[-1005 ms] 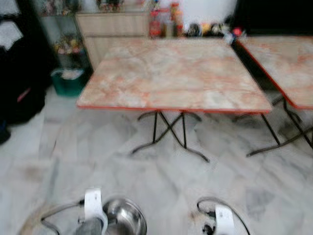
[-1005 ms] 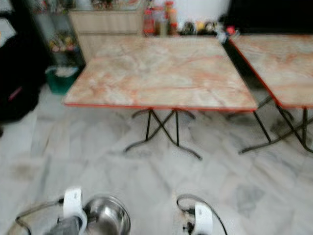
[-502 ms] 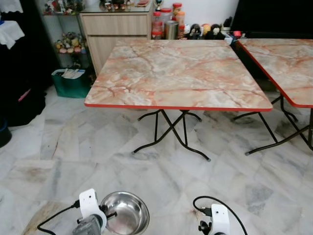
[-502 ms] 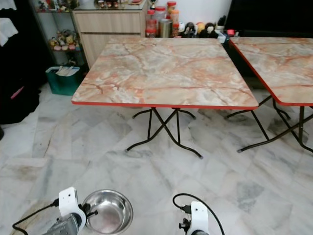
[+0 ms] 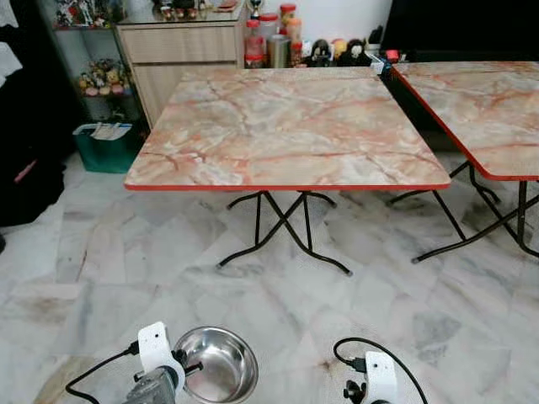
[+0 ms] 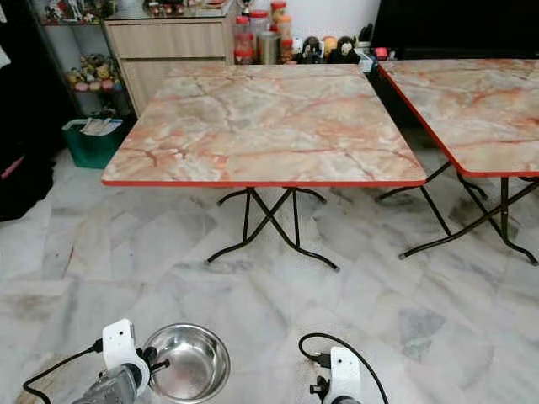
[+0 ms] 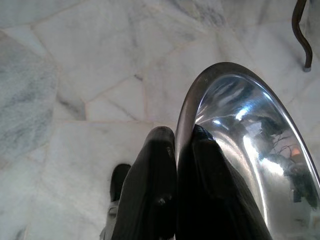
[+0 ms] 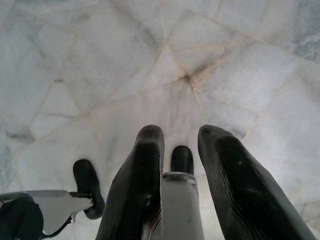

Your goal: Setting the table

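The steel bowl (image 7: 240,145) was kept clamped by the left gripper (image 7: 183,137); the table (image 5: 286,126) ahead had stayed about as far away, while the right gripper (image 8: 181,137) was held apart, empty

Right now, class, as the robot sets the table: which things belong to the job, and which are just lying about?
Job: steel bowl, pinched at its rim by the left gripper; near marble table.
Lying about: second table; jars; green bin.

Shiny steel bowl (image 5: 216,365), upright, rim pinched by left hand (image 7: 176,145), above floor
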`<state>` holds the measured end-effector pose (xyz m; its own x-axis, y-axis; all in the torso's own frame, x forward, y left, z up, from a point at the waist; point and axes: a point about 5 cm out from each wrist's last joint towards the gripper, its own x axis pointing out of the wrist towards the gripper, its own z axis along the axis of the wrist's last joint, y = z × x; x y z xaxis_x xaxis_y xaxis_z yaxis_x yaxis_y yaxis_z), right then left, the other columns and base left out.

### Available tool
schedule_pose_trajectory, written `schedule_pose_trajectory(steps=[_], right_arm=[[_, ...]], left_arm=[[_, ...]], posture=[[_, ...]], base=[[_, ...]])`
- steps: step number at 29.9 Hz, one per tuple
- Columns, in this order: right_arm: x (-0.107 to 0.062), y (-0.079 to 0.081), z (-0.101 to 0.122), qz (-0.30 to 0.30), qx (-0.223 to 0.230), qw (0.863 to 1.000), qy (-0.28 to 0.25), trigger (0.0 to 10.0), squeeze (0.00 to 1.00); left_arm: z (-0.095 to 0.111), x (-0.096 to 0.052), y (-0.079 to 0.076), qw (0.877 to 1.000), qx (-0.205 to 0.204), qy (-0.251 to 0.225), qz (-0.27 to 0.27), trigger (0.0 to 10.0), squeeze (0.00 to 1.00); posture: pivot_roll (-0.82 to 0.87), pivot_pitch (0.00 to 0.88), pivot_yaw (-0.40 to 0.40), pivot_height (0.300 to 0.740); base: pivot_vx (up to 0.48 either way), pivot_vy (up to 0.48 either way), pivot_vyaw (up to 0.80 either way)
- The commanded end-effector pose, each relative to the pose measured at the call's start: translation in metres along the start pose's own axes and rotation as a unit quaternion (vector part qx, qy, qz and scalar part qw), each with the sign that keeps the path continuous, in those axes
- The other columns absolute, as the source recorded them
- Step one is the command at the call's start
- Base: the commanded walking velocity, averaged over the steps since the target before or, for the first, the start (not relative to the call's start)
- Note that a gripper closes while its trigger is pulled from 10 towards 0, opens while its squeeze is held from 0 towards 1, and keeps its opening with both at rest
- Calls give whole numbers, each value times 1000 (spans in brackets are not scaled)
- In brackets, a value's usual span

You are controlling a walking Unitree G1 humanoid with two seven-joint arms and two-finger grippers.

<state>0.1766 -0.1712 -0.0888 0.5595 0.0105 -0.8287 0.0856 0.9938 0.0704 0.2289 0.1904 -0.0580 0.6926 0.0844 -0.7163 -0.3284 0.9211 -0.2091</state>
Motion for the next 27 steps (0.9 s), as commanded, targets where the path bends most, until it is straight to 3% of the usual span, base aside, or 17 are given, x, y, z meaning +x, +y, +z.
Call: schedule_pose_trajectory(steps=[1, 27], right_arm=[[1, 1, 4, 2, 2, 1000, -6, 10000, 0], [0, -3, 2, -14, -6, 1000, -2, 10000, 0]], left_arm=[[1, 0, 0, 1000, 7, -4, 2, 10000, 0], [-2, 0, -3, 1000, 10, -1, 1, 10000, 0]], posture=[[-70, 0, 0, 740], [-74, 0, -8, 740]], base=[[364, 0, -469], [389, 0, -56]])
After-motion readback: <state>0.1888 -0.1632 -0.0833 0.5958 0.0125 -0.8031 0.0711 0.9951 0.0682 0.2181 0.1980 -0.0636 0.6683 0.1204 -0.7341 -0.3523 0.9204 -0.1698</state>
